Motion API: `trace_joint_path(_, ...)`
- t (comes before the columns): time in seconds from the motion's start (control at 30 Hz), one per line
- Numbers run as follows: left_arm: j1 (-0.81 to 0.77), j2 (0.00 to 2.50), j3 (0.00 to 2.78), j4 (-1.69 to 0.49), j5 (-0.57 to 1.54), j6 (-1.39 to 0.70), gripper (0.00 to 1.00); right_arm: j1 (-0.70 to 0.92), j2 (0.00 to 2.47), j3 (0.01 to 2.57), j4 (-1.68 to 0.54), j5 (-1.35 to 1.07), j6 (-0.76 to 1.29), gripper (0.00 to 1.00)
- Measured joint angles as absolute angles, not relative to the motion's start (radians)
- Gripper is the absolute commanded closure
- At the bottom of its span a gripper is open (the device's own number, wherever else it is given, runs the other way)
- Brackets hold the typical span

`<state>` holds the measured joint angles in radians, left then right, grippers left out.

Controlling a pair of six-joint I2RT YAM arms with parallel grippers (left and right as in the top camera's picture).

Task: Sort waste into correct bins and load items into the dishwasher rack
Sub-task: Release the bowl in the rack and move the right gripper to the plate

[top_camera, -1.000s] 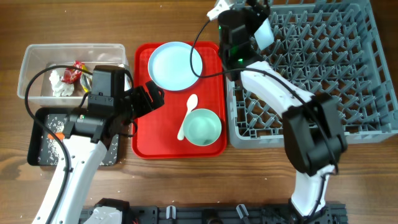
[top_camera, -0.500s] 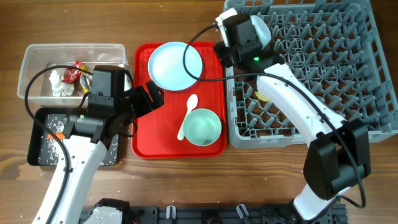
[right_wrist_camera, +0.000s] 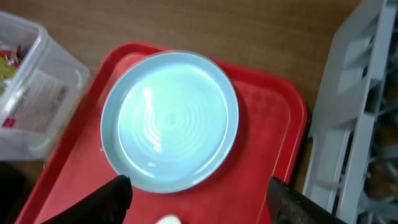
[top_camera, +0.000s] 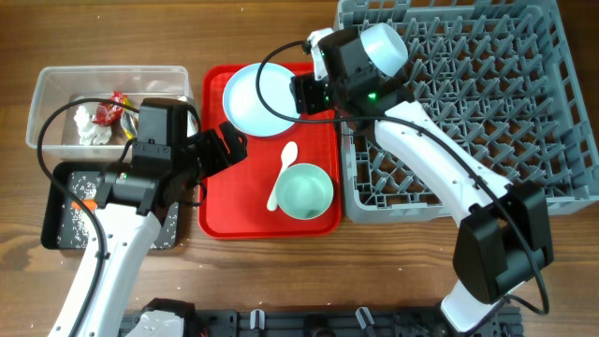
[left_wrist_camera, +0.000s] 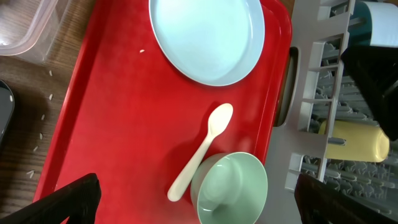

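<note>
The pale blue round plate point(right_wrist_camera: 169, 118) is lying flat and bare at the far end of the red tray point(right_wrist_camera: 273, 124), close to its rim. The right gripper point(right_wrist_camera: 199, 193) hangs over it, fingers spread, empty. The left gripper point(left_wrist_camera: 196, 199) is spread wide too. Brown wooden table point(top_camera: 281, 271) underneath.

On the red tray point(top_camera: 225, 211), a pale blue plate point(top_camera: 261, 97) lies flat at the far end. A green bowl point(top_camera: 305, 191) stands upright at the near end, a white spoon point(top_camera: 282, 175) just beside it.
</note>
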<state>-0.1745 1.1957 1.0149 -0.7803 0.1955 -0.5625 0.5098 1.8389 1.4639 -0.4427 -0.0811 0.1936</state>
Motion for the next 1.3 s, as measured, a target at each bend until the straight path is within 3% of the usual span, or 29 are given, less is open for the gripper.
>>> trace_joint_path(0.37, -0.175, 1.195, 1.015, -0.781, 0.195, -0.562, 0.00, 0.510, 1.734, 1.464, -0.738, -0.259, 0.181, 0.30)
trace_joint_path(0.57, -0.175, 1.194, 1.015, -0.780, 0.195, -0.562, 0.00, 0.524, 1.726, 1.464, -0.939, -0.289, 0.030, 0.30)
trace_joint_path(0.9, -0.175, 1.193, 1.015, -0.780, 0.195, -0.562, 0.00, 0.627, 1.734, 1.464, -0.937, -0.252, -0.232, 0.31)
trace_joint_path(1.3, -0.175, 1.193, 1.015, -0.781, 0.190, -0.562, 0.00, 0.640, 1.920, 1.463, -0.886, -0.148, -0.283, 0.29)
